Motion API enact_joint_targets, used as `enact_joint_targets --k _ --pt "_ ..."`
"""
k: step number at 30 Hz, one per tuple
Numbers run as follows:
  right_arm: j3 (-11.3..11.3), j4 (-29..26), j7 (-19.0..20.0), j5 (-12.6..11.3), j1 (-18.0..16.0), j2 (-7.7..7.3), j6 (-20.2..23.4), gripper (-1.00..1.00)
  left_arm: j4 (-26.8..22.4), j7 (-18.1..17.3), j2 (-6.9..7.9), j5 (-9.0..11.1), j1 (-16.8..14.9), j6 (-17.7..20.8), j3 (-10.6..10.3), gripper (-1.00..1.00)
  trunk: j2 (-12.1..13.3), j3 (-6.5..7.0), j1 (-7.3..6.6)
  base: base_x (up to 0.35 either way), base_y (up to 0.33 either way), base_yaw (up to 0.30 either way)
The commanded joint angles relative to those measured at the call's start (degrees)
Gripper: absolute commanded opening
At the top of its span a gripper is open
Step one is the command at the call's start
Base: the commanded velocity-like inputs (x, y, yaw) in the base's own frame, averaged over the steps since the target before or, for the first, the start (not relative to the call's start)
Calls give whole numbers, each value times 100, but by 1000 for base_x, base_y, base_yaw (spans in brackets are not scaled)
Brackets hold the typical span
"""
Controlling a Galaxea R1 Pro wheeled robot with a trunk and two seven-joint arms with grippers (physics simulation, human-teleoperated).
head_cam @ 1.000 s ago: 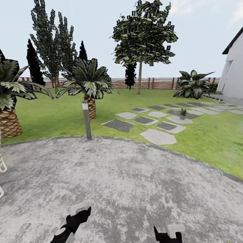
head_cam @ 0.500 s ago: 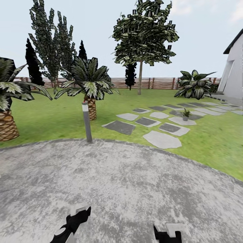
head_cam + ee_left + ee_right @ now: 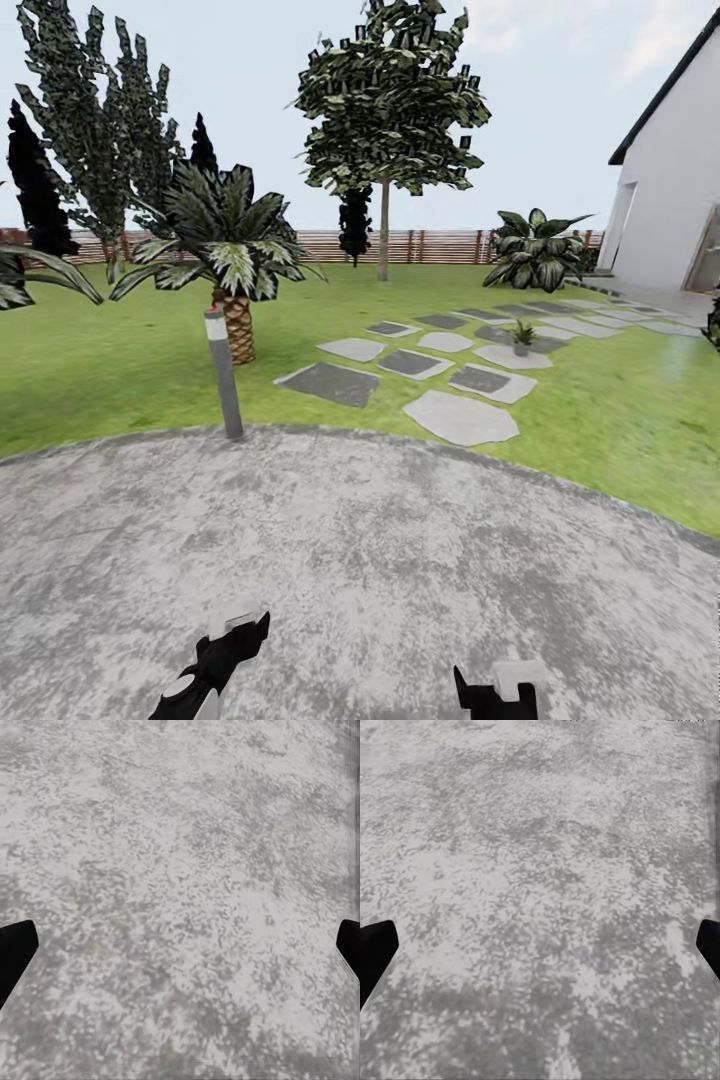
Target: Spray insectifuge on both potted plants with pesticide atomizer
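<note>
Both jaws stand wide and empty over the grey paving (image 3: 380, 560). The view has swung right, revealing more house (image 3: 670, 190); one potted plant (image 3: 521, 337) sits among the stepping stones (image 3: 460, 416), so the search continues.

Grey round paving (image 3: 380, 560) meets green lawn (image 3: 120, 370); a short grey post (image 3: 224, 372) stands at their edge. Flat stepping stones (image 3: 460, 416) cross the grass, one bearing a small potted plant (image 3: 521, 337)
</note>
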Motion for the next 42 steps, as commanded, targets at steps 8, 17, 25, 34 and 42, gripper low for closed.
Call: enact_joint_targets --k 8,17,25,34,42 --pt "6 3 9 -16 -4 -4 -17 100 6 4 -1 41 -1 -18 0 100 -2 -6 2 327 94 -111" --pt "6 -4 9 -19 -13 4 -3 100 3 5 -1 41 -1 -18 1 100 -2 -6 2 327 11 -28" --pt "6 -6 9 -22 -21 5 0 100 4 5 -1 41 -1 -19 0 100 -2 -6 2 327 1 -202" --pt "2 -6 9 -23 -22 5 0 100 -1 5 -1 41 -1 -17 -2 100 -2 -6 2 327 0 -266" --pt "2 -6 9 -23 -22 5 0 100 1 5 -1 41 -1 -17 3 100 -2 -6 2 326 0 -273"
